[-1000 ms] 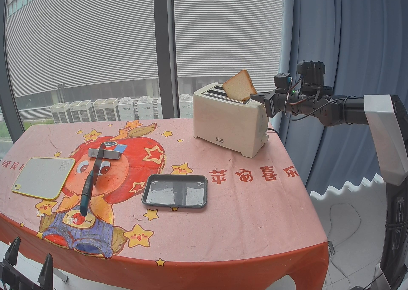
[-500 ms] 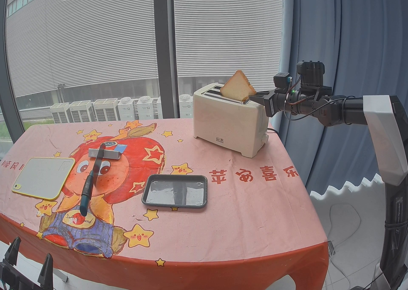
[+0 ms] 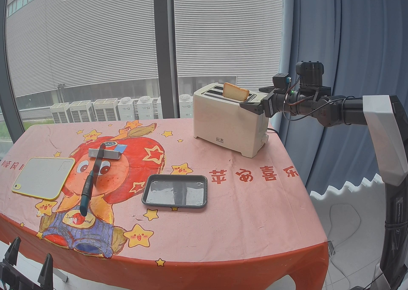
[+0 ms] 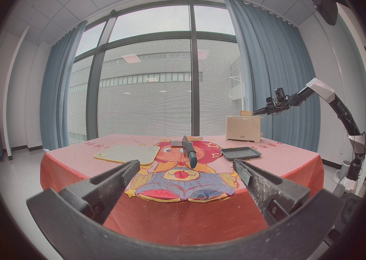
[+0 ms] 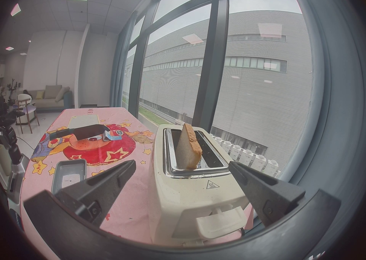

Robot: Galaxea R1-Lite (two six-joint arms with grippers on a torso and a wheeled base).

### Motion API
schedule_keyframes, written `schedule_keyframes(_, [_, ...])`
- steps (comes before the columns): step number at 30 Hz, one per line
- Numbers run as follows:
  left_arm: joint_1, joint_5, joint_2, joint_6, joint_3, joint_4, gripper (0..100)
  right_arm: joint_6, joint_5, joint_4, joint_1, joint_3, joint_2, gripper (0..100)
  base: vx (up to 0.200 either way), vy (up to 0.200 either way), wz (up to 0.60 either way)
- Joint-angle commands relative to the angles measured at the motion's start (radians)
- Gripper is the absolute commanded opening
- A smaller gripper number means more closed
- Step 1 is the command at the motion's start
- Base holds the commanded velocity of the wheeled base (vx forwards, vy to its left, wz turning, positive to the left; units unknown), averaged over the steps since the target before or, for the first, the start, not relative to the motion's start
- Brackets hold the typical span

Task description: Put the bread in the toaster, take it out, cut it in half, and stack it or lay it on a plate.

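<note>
The lower part of the bread (image 3: 236, 92) sits hidden inside the toaster (image 3: 229, 120) slot. The left gripper (image 3: 32, 250) is cut off at the head view's lower-left edge.

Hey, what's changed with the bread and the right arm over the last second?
The right gripper let go of the bread, which dropped from above the toaster into its slot. It now stands there tilted, with its top poking out. The gripper has opened, its fingers spread beside the toaster's top. The toaster, knife, cutting board and tray stayed where they were.
</note>
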Motion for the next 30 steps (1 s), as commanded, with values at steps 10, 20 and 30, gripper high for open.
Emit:
schedule_keyframes(10, [0.000, 0.001, -0.013, 0.000, 0.018, 0.000, 100, 0.025, -0.050, 0.000, 0.004, 0.065, -0.088, 100, 0.000, 0.000, 0.00])
schedule_keyframes(20, [0.000, 0.002, -0.013, 0.000, 0.018, 0.000, 100, 0.060, -0.141, 0.001, 0.010, 0.320, -0.276, 100, 0.000, 0.000, 0.00])
schedule_keyframes(30, [0.000, 0.001, -0.013, 0.000, 0.018, 0.000, 100, 0.080, -0.144, 0.000, -0.022, 0.383, -0.335, 100, -0.040, 0.000, 0.00])
